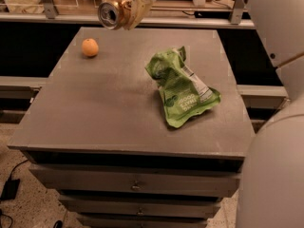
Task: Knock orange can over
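The orange can (112, 14) is a coppery can with a silver top. It hangs on its side in the air over the far left part of the grey table (104, 113), its top facing me. My gripper (125, 7) reaches down from the upper edge of the view, and its pale fingers (137, 9) are closed around the can's body. The can does not touch the table.
A round orange fruit (90, 47) sits at the table's far left. A crumpled green snack bag (184, 87) lies right of the middle. My white arm (275, 165) fills the right side. Drawers (137, 186) are below the table front, and a rail runs behind the table.
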Tool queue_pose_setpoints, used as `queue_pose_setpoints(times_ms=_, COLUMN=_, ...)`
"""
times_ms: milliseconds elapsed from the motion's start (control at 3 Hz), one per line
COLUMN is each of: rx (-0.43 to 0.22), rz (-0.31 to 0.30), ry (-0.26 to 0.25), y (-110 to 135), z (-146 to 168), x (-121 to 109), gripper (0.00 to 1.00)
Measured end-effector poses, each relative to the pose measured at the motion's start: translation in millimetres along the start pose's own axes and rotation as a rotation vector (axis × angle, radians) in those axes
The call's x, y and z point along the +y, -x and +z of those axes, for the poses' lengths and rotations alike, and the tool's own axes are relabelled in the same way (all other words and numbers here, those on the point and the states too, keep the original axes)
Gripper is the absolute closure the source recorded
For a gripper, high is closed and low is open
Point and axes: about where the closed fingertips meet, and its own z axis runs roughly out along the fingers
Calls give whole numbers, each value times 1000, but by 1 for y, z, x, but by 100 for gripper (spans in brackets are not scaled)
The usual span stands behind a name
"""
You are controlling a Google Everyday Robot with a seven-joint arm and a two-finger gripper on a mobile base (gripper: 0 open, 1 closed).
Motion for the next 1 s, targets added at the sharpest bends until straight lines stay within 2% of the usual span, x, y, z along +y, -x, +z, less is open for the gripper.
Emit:
queue_pose_setpoints(times_ms=333, rx=58, rz=-57, ry=104, y=15, z=16, x=29, gripper=100)
queue_pose_setpoints(times_ms=667, rx=68, rz=-90, ry=158, y=22, z=33, x=48, gripper=100)
queue_pose_setpoints(times_ms=1000, rx=24, rz=-118, ry=168, y=31, z=51, x=60, gripper=100)
